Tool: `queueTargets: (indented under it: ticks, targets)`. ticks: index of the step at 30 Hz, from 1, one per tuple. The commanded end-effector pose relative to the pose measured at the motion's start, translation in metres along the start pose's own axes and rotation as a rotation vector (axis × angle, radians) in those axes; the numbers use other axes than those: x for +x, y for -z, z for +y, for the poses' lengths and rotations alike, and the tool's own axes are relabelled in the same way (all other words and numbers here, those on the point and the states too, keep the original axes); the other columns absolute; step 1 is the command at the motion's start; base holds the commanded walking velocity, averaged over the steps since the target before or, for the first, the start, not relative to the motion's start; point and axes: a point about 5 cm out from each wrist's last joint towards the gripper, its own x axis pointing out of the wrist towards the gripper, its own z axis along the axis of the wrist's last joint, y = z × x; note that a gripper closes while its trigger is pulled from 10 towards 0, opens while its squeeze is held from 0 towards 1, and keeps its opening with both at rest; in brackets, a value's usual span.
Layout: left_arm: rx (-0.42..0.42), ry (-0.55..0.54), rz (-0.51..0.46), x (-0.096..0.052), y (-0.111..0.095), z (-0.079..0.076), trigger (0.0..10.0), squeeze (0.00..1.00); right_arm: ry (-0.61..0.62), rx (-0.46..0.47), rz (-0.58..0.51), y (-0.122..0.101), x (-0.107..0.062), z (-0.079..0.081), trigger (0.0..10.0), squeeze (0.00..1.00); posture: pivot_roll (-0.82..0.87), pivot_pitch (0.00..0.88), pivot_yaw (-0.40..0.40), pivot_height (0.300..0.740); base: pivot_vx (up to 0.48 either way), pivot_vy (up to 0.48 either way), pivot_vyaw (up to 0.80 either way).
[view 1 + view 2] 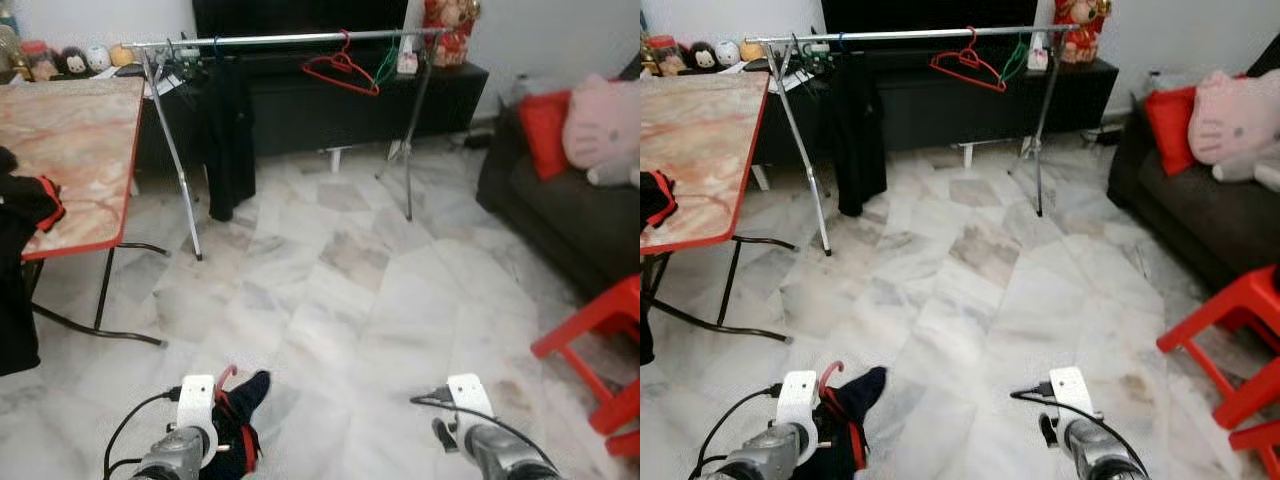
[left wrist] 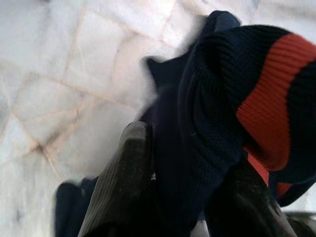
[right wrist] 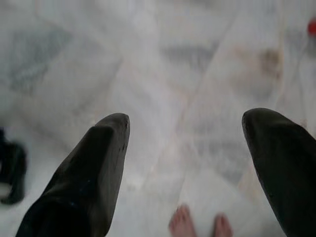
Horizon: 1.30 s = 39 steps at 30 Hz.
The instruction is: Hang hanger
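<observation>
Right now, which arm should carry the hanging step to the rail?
Left. The left gripper already grips the dark garment on its red hanger; the right gripper is open, over bare floor.

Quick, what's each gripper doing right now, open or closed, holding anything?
Left gripper: shut on the dark garment with its red hanger.
Right gripper: open, holding nothing.

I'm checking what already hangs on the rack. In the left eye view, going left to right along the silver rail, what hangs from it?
Black garment → red hanger → green hanger, all on the rail.
</observation>
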Motion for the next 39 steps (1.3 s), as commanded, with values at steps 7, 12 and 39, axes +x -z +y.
queueTargets:
  ticks: [7,12,39]
  targets:
    - [0.014,-0.013,-0.006,0.0000,-0.0042,0.0036,10.0,0.00,-0.010,0.003,-0.007,-0.0021,0.0002,0.0023,10.0,0.00,0.02,0.000,-0.053,0.740,0.348,0.000,0.00]
    - [0.019,-0.007,-0.009,0.0001,-0.0056,0.0036,10.0,0.00,-0.025,-0.002,-0.015,-0.0049,0.0003,0.0040,10.0,0.00,0.02,0.000,-0.053,0.740,0.346,0.000,0.00]
    - [0.021,-0.003,0.000,0.0000,-0.0039,0.0034,10.0,0.00,-0.027,-0.008,-0.018,-0.0057,0.0003,0.0049,10.0,0.00,0.01,0.000,-0.049,0.740,0.349,0.000,0.00]
